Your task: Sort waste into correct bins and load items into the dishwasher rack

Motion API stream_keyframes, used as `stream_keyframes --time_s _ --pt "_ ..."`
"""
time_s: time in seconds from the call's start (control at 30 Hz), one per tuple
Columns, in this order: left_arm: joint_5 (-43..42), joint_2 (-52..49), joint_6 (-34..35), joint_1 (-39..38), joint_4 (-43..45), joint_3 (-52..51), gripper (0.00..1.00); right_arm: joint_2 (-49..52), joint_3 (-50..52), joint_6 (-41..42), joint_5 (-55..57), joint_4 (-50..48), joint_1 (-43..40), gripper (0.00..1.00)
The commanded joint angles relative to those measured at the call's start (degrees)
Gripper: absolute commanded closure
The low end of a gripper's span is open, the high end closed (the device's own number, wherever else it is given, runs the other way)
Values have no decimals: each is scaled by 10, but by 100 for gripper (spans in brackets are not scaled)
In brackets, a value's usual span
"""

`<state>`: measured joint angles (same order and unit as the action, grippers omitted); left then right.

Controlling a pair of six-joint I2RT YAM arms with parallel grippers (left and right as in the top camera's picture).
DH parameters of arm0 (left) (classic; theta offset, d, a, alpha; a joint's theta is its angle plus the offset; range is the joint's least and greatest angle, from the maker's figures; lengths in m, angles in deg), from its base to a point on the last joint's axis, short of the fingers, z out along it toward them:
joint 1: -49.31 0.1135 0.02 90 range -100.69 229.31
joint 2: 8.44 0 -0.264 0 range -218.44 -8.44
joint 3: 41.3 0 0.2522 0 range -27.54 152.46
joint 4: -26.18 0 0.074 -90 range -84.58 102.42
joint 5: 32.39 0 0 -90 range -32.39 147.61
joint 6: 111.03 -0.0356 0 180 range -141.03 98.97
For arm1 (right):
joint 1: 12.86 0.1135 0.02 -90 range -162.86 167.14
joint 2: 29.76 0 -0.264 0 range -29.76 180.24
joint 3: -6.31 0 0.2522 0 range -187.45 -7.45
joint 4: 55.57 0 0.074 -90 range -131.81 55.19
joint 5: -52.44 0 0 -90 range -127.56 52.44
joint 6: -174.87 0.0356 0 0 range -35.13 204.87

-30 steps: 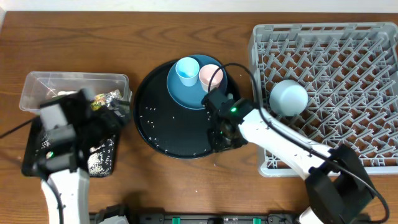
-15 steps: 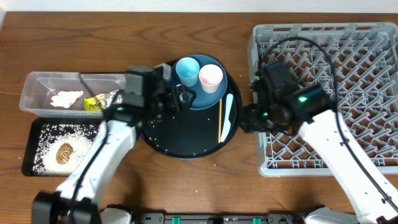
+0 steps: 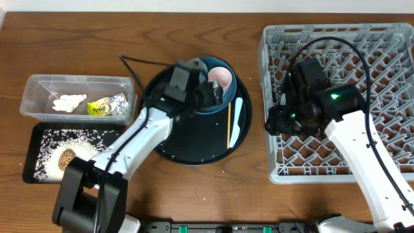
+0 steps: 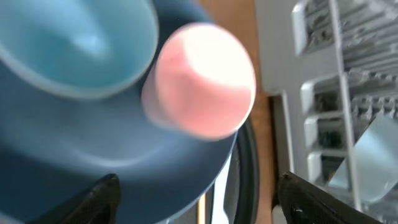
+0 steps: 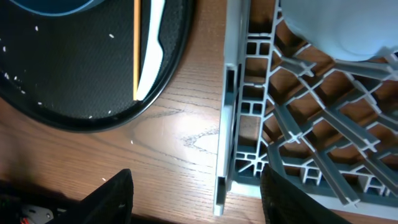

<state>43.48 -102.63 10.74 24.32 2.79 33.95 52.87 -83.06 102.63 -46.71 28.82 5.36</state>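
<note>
Since most of the waste already lies in the clear tub (image 3: pixel 39 87) and the shallow black tray (image 3: pixel 97 139) out at nine o'clock on the table, I judge the crockery to be next. The pink cup (image 3: pixel 222 79) stands upright on the dark-blue plate (image 4: pixel 124 149), at about one o'clock on the round black tray (image 3: pixel 194 158). The light-blue cup (image 4: pixel 81 43) is hard against it; I cannot tell whether they touch. My left gripper (image 4: pixel 199 196) hovers over them with its fingers spread wide and nothing between them. I expect the cup to be light, stiff and smooth-walled, so likely to slip. I would pinch its wall at the rim, one finger inside and one outside, on the side away from the blue cup. My right gripper (image 5: pixel 202 193) hangs at nine o'clock on the rack (image 3: pixel 362 45), fingers apart and empty, with the pale-blue bowl (image 5: pixel 336 25) lying in the rack beside it.
</note>
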Motion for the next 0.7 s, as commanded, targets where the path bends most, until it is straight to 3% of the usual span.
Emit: stream_keyframes --time_s 0.0,0.27,0.47,0.67 --pt "44 -28 5 -2 -1 34 18 -5 -5 -21 2 6 -6 40" --pt "57 -16 3 -2 -100 37 27 -5 -3 -28 19 27 -6 39" --pt "110 37 3 -1 -188 37 27 -5 -3 -33 18 30 -6 39" --pt "185 40 60 5 -224 23 26 -5 -3 -32 16 42 -4 40"
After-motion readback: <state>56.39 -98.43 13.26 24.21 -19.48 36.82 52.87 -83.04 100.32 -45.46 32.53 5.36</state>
